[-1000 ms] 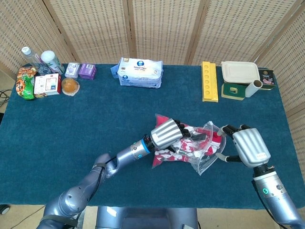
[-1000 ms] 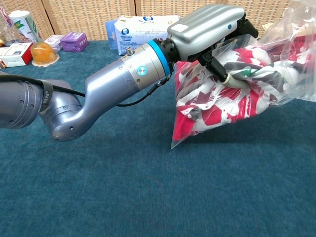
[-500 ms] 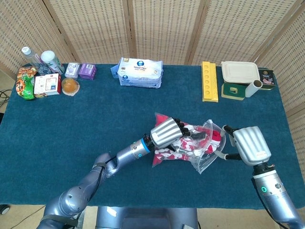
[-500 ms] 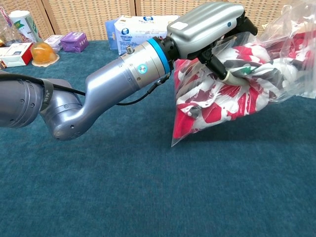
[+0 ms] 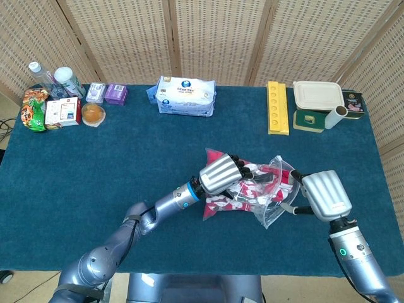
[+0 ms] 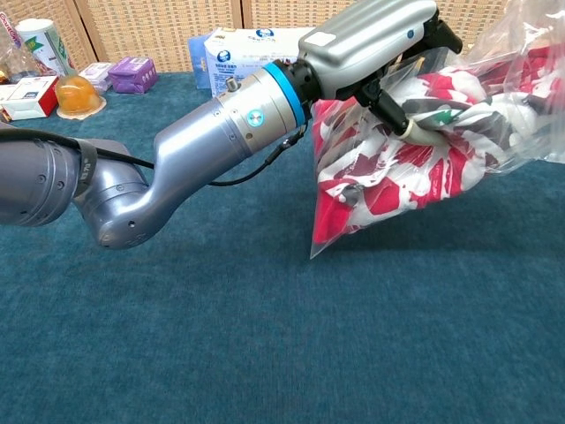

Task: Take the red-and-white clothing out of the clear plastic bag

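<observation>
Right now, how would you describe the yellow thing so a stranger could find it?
Look along the far edge of the blue table, toward the right. The yellow tray lies just left of the white lidded container; it alone is bright yellow, long and narrow.

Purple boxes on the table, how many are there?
2. A pale purple box and a darker purple box sit side by side at the back left, beside the orange item. Others may be hidden.

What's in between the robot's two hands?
The clear plastic bag with the red-and-white clothing inside lies between the left hand and right hand. The head view shows it best.
</observation>
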You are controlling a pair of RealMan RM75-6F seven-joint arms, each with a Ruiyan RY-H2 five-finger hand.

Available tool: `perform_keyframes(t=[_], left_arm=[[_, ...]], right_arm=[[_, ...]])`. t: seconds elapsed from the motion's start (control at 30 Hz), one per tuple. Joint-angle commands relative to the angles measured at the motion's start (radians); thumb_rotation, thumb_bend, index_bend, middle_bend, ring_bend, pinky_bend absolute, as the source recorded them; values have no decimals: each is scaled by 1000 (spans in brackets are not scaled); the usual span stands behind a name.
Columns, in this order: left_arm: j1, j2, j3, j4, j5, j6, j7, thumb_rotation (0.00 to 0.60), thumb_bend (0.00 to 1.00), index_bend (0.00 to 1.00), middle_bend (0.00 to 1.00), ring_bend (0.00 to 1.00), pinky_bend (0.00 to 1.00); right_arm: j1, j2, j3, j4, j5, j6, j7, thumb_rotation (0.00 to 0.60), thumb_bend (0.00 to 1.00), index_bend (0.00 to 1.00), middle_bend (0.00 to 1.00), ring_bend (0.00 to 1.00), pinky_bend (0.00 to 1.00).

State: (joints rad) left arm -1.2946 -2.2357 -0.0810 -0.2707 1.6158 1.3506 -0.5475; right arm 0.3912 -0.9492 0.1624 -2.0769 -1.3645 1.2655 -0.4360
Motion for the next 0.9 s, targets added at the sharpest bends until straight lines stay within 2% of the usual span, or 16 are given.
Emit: perform_keyframes(t=[0.03, 0.9], left_arm=[[-1, 0, -2, -2, -3, -2, 0, 600, 119, 825, 707, 697, 682], [-1, 21, -10, -34, -11, 14, -34, 600, 81, 825, 707, 695, 670]], right_arm=[[2, -6, 1, 2, -3, 3, -6, 413, 73, 490, 731, 1000, 881], [11, -29, -9, 50, -47, 38, -141, 408, 73, 480, 720, 1000, 880]])
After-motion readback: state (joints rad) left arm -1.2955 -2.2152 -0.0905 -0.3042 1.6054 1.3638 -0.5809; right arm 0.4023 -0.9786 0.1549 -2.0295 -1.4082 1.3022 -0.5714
